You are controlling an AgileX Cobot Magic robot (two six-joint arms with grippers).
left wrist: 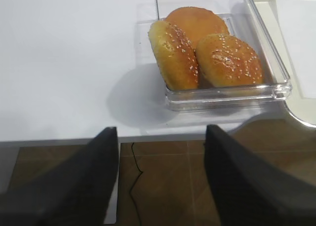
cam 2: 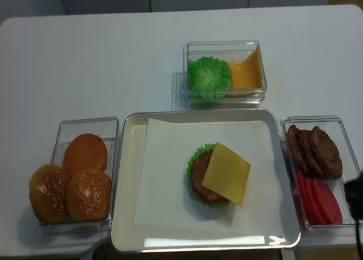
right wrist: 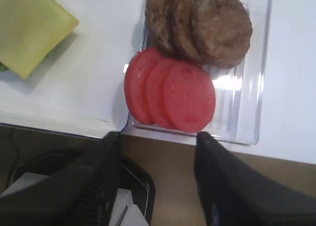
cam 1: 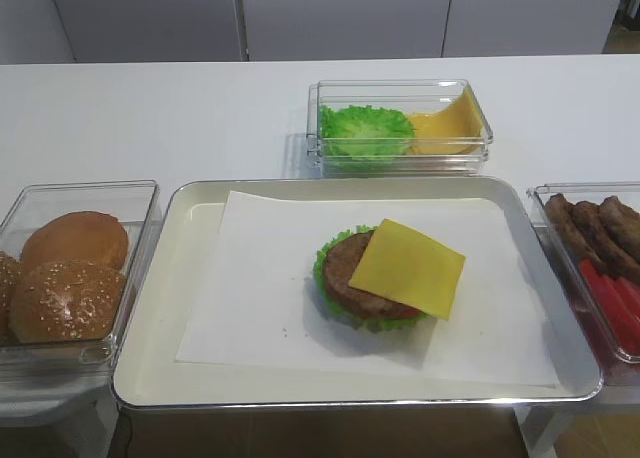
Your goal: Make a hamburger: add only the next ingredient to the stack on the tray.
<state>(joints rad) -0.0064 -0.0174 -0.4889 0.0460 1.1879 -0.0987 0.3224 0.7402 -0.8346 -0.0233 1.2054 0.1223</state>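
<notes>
With both arms drawn back past the desk's near edge, the right fingers [right wrist: 158, 181] and left fingers [left wrist: 160, 179] stand spread and hold nothing. Farther in, the cheese slice [cam 1: 407, 267] lies on the stack [cam 1: 345, 275] on the tray [cam 1: 150, 278], skewed right and overhanging the patty; judged well done, it would sit centered.

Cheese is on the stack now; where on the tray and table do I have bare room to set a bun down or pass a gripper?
On the tray, white paper left of the stack lies bare, as does the front strip. The table between bun bin and lettuce-cheese bin is bare. Crowded: the patty-tomato bin stands close beside the tray's right rim.
</notes>
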